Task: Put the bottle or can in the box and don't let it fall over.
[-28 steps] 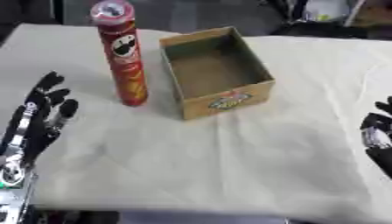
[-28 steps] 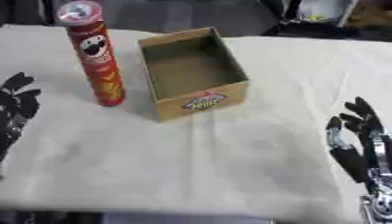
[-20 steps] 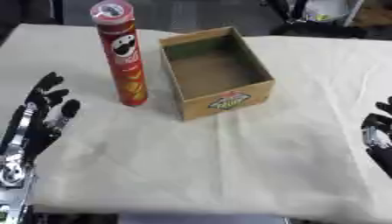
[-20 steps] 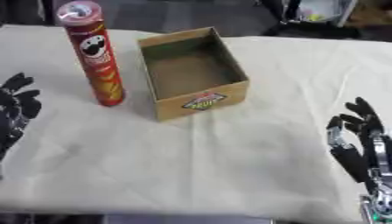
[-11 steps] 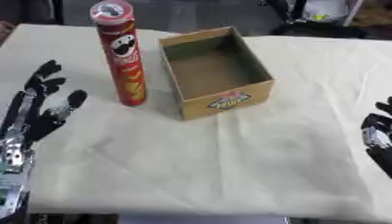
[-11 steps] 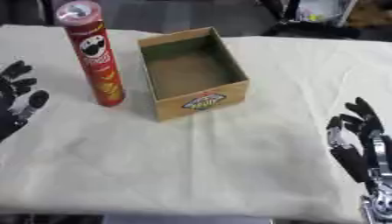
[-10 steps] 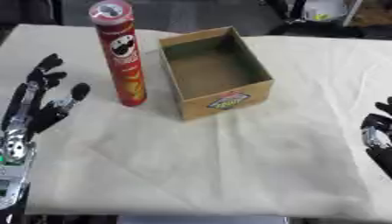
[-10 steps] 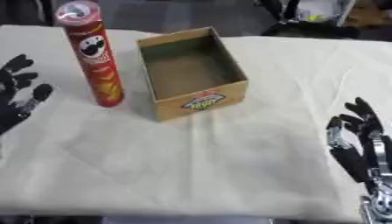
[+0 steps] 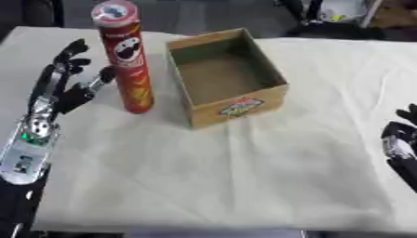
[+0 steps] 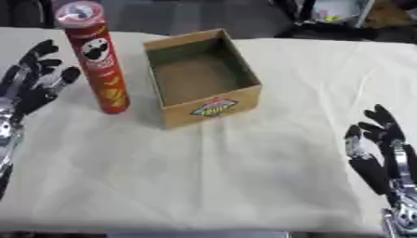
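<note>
Standing upright beside the empty cardboard box (image 9: 227,83), the red crisp can (image 9: 124,58) is awaiting grasp; left hand (image 9: 63,86) nearing, fingers spread; right hand (image 10: 376,155) idling open.

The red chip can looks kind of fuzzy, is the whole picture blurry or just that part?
Left eye view: all soft, the red chip can and cardboard box labels smeared alike. Right eye view: same softness; the right hand is a dark blur near the lower corner.

The left hand (image 9: 63,90) is higher up the table now and closer to the red can (image 9: 125,58). Its fingers are open, and the thumb is near the can.
</note>
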Robot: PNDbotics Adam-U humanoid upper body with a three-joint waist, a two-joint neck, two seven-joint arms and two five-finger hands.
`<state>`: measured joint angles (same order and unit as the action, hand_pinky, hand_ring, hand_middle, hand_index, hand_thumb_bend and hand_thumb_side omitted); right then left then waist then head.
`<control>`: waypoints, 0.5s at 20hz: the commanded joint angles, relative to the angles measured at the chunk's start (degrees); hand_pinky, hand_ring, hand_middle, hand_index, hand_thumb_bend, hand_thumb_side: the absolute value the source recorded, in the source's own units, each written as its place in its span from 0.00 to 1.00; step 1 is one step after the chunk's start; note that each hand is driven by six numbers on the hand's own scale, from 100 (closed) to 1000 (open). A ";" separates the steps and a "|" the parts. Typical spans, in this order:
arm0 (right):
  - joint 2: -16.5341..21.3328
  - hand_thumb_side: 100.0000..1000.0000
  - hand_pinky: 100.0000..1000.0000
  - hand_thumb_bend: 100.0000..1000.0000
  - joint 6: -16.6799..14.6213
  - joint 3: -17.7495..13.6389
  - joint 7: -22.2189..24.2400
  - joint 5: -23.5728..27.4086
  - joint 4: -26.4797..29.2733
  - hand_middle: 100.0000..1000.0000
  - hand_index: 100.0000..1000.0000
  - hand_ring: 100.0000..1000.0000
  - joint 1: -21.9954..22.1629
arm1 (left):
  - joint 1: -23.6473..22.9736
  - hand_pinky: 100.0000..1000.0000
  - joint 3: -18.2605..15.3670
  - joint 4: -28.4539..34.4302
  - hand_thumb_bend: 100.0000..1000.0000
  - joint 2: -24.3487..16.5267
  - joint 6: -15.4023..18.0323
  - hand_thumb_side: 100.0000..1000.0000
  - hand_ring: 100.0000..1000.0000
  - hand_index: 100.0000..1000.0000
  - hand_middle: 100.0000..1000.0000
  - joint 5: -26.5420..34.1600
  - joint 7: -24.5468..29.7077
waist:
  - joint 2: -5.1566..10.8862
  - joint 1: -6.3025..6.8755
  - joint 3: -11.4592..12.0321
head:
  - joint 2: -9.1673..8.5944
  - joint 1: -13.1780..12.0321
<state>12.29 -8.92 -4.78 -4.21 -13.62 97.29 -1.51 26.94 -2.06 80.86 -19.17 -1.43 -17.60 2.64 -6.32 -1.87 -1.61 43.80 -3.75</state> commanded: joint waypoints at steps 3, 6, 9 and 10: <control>0.94 0.45 0.85 0.00 -0.24 0.39 0.60 0.50 0.41 0.87 1.00 0.82 -0.54 | 5.09 0.89 1.43 -5.33 0.70 -1.50 0.25 0.68 0.84 0.98 0.88 -1.33 -1.47 | 1.37 -0.62 -0.64 | 0.31 -0.26; 0.89 0.45 0.85 0.00 -0.26 0.48 0.71 0.65 0.35 0.87 1.00 0.82 -0.57 | 7.20 0.89 1.85 -8.59 0.62 -1.45 -0.06 0.68 0.84 0.97 0.88 -2.66 -2.31 | 1.26 -0.78 -0.96 | 0.31 -0.39; 0.80 0.45 0.85 0.00 -0.30 0.63 0.90 0.77 0.28 0.88 1.00 0.82 -0.57 | 8.65 0.89 2.25 -11.27 0.60 -1.26 -0.05 0.67 0.84 0.97 0.88 -3.63 -2.43 | 1.14 -0.86 -1.12 | 0.31 -0.53; 0.79 0.45 0.85 0.00 -0.32 0.66 0.96 0.80 0.26 0.88 1.00 0.82 -0.58 | 8.92 0.89 2.41 -11.96 0.59 -1.24 0.10 0.67 0.84 0.97 0.88 -3.83 -2.18 | 1.12 -0.86 -1.14 | 0.31 -0.56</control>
<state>12.29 -9.13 -4.13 -3.44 -13.31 96.98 -1.54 34.48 0.23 69.08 -19.16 -1.48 -20.90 0.55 -6.32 -2.21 -2.70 43.80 -4.05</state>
